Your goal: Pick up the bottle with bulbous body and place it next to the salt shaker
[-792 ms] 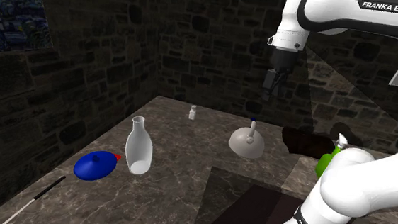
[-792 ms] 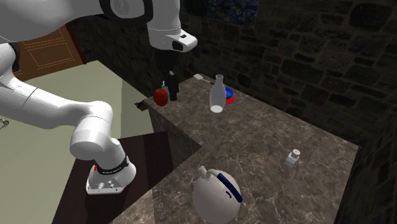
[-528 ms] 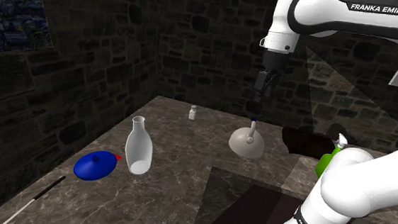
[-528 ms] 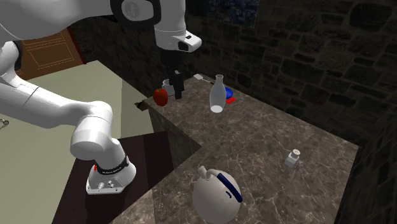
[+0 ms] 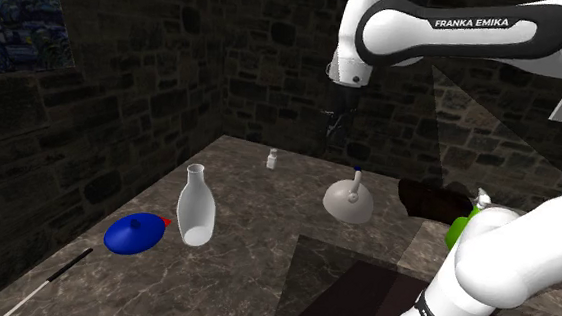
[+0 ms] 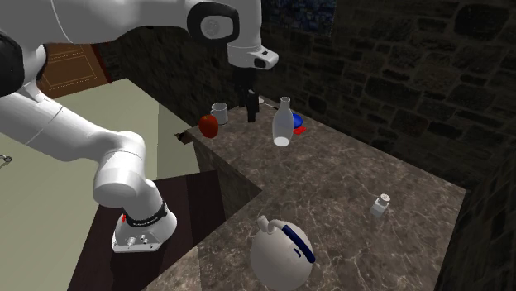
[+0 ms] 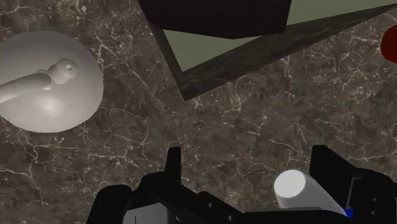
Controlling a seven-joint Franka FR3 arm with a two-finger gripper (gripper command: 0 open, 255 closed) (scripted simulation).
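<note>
The bulbous bottle is the tall white carafe with a thin neck, standing on the marble table. The round white kettle is nearest the camera in the second exterior view, and the wrist view looks down on it. The small white salt shaker stands farther back. My black gripper hangs high over the table, to the right of the bottle in the shoulder view. Its fingers stand apart, open and holding nothing.
The tall white carafe stands upright. Beside it lie a blue dish and a thin stick. A red apple and white mug sit near the table's notched corner.
The arm has swung toward the shoulder view's left, carrying the gripper from above the table's corner out over the table. The fingers stay open. Nothing on the table moved.
</note>
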